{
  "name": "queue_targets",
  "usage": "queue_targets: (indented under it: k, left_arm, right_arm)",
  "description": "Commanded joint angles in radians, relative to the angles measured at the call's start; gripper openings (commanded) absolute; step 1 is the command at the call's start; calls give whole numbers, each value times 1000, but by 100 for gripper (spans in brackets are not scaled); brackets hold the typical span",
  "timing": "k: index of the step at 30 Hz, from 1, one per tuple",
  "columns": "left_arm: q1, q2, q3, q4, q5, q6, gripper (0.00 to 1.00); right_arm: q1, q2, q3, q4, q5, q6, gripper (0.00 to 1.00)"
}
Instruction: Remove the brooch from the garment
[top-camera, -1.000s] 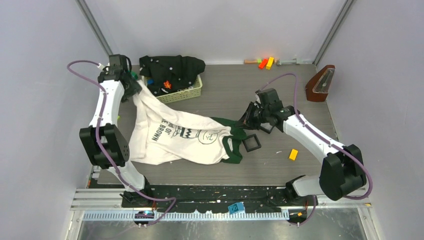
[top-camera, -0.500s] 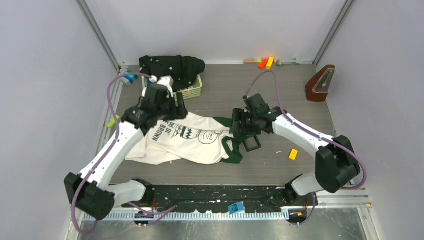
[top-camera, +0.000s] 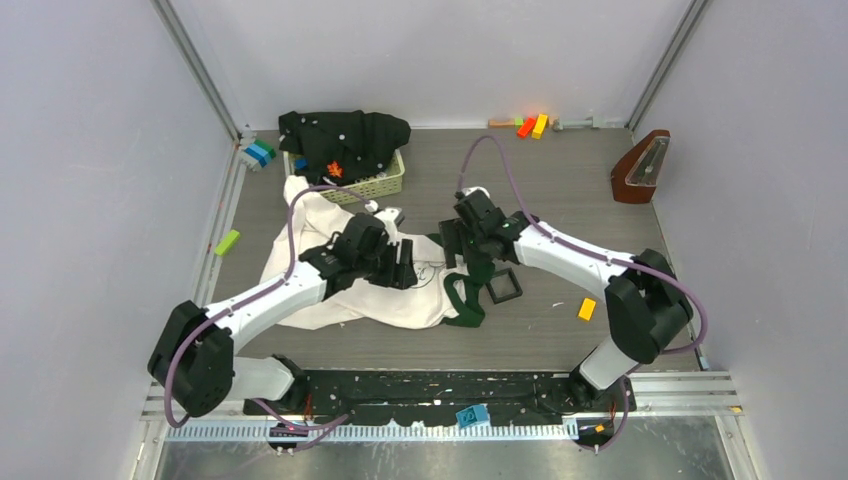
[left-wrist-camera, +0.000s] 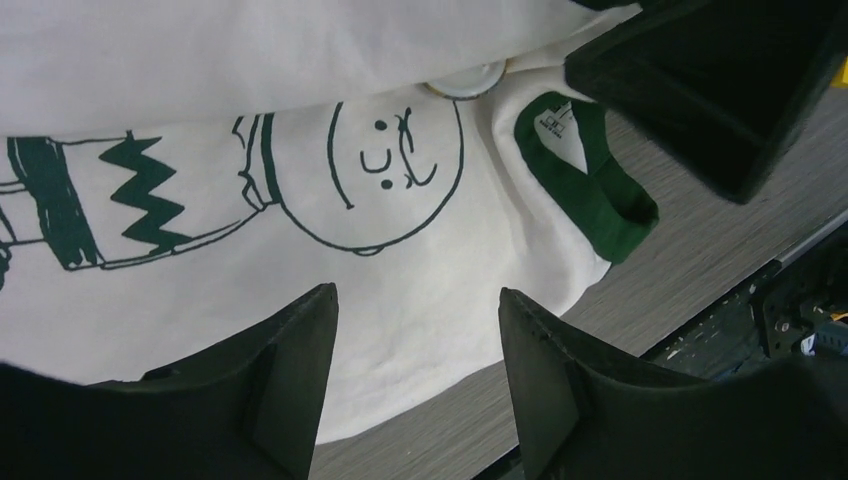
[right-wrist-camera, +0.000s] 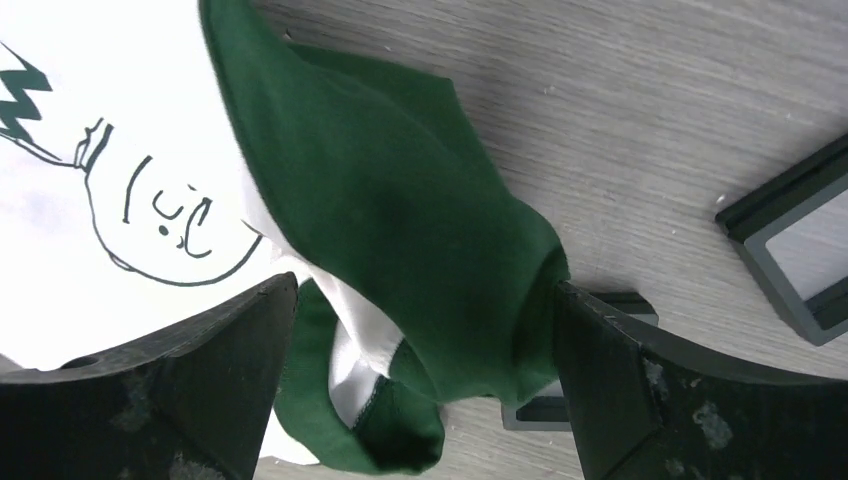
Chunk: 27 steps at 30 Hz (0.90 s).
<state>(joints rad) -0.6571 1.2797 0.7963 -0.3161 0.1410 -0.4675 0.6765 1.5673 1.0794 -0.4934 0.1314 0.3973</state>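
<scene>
Top external: arms bent inward over garment (top-camera: 305, 220); left tool (left-wrist-camera: 415, 300), right tool (right-wrist-camera: 425, 290) agape

Your overhead view looks steeply down from above and behind the arm bases along its bottom edge, taking in the whole grey wood-grain table (top-camera: 580, 190). Each wrist view looks down from close range between its own black fingers (left-wrist-camera: 290, 390) (right-wrist-camera: 200, 380). All three share the cream-white and dark green cloth garment (top-camera: 310, 215) (left-wrist-camera: 420, 270) (right-wrist-camera: 400, 220) and its printed round cartoon face (top-camera: 428, 270): upper middle in the left wrist view (left-wrist-camera: 395, 165), left in the right wrist view (right-wrist-camera: 170, 225).
</scene>
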Motion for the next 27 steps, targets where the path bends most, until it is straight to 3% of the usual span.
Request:
queue_targets:
  k: [1, 6, 12, 19, 24, 27]
  left_arm:
    - [-1, 12, -2, 174, 32, 19, 62]
    - [1, 9, -103, 348, -23, 122, 57]
    - [1, -56, -199, 440, -85, 130, 57]
    - [2, -173, -308, 515, -114, 78, 52]
    - [2, -214, -310, 483, -132, 72, 51]
    - [2, -230, -311, 468, -168, 68, 50]
  right_arm:
    - [67, 28, 75, 26, 202, -86, 100]
    - [119, 42, 78, 83, 287, -184, 92]
    - [158, 29, 41, 202, 267, -272, 89]
    - [173, 96, 67, 220, 201, -315, 84]
    - [177, 147, 91, 186, 187, -323, 83]
    - [178, 158, 92, 188, 184, -319, 72]
